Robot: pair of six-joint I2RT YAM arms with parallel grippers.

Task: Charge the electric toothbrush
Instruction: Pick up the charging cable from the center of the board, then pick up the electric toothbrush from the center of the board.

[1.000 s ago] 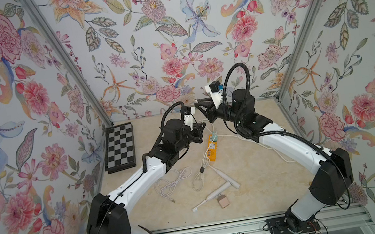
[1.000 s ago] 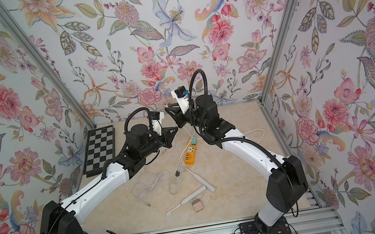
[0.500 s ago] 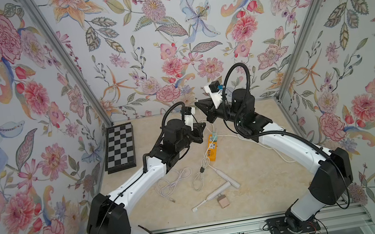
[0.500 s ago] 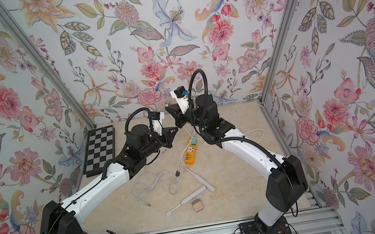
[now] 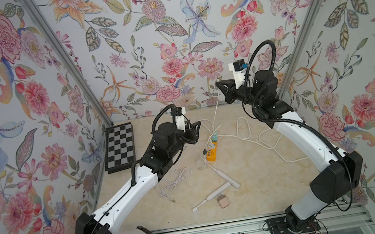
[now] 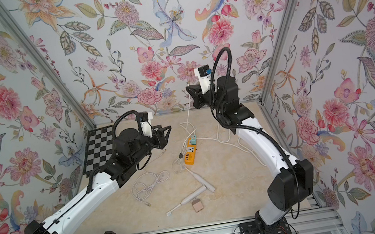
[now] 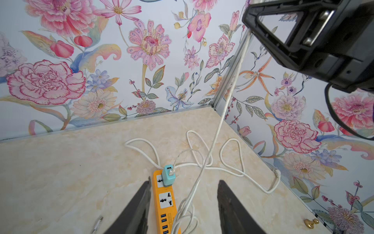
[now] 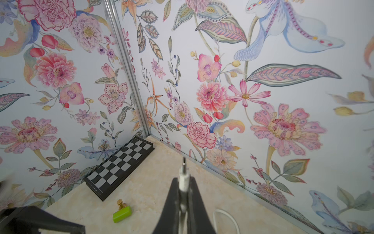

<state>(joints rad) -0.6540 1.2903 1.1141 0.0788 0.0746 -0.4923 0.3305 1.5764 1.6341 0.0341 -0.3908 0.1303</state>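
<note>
Right now my right gripper (image 8: 183, 180) is clenched on the plug end of the white charging cable (image 7: 221, 118), held high near the back wall. My left gripper (image 7: 185, 180) hangs released above the orange power strip (image 7: 165, 204), grasping nothing. The electric toothbrush (image 5: 210, 196) lies flat on the table (image 5: 268, 186), well apart from both

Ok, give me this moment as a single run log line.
left gripper: open, above power strip | right gripper: shut on cable plug, raised | toothbrush: lying on table, unheld
</note>
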